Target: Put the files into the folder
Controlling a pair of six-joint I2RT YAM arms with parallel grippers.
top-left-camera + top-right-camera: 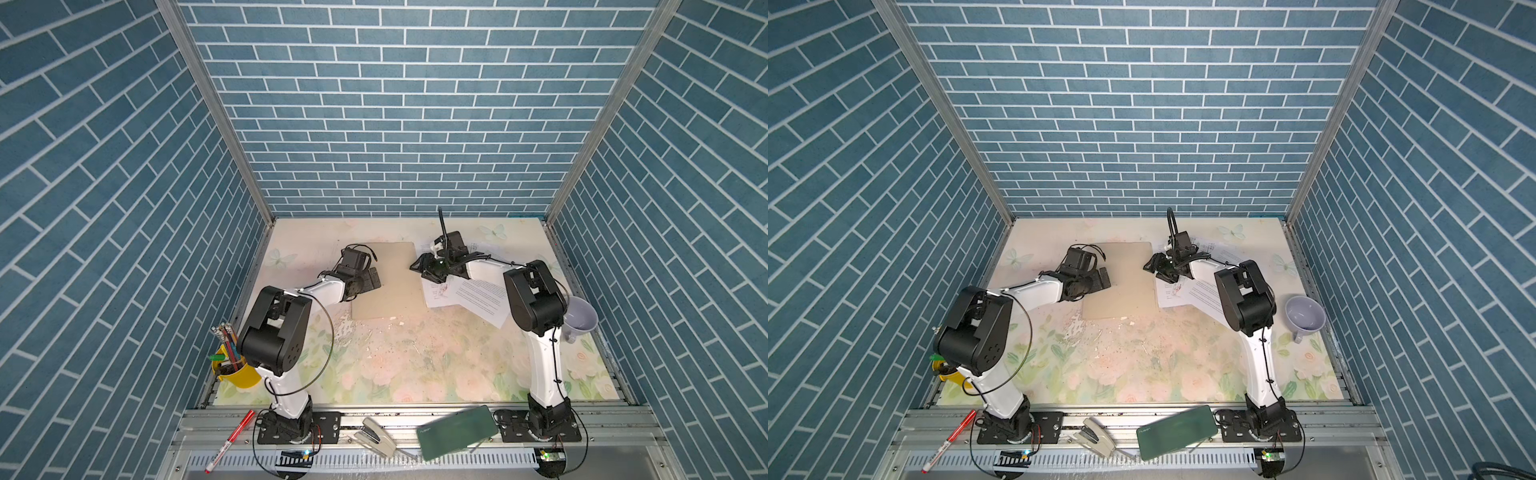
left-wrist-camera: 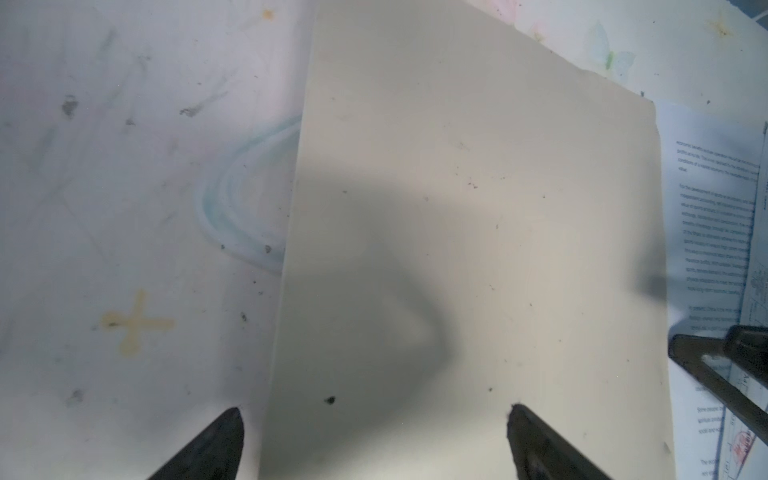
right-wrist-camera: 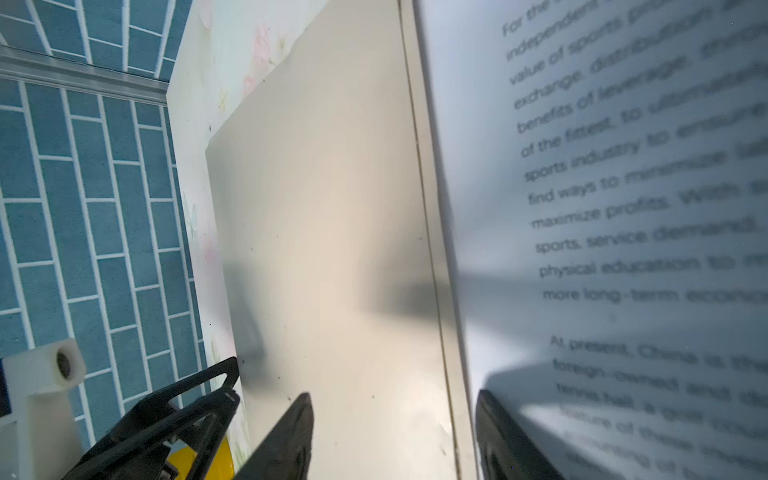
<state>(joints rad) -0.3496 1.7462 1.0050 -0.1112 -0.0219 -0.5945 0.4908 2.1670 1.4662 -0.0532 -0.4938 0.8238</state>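
Note:
The tan folder [image 1: 386, 286] [image 1: 1119, 286] lies shut and flat at the middle of the table. The files [image 1: 478, 297] [image 1: 1200, 293], white printed sheets, lie fanned against its right edge, partly under my right arm. My left gripper [image 1: 374, 279] [image 2: 374, 409] is open, low over the folder's left edge [image 2: 291, 249], one fingertip on each side of it. My right gripper [image 1: 417, 268] [image 3: 395, 399] is open and straddles the folder's right edge [image 3: 428, 208]. One of its fingers [image 3: 291, 432] is over the card, the other over a text sheet [image 3: 623, 208]. Neither holds anything.
A yellow pencil cup [image 1: 237, 372] stands at the front left and a lilac mug [image 1: 579, 320] at the right wall. On the front rail lie a dark green case [image 1: 457, 430], a stapler [image 1: 376, 436] and a red marker [image 1: 230, 440]. White crumbs [image 1: 345, 332] dot the floral mat.

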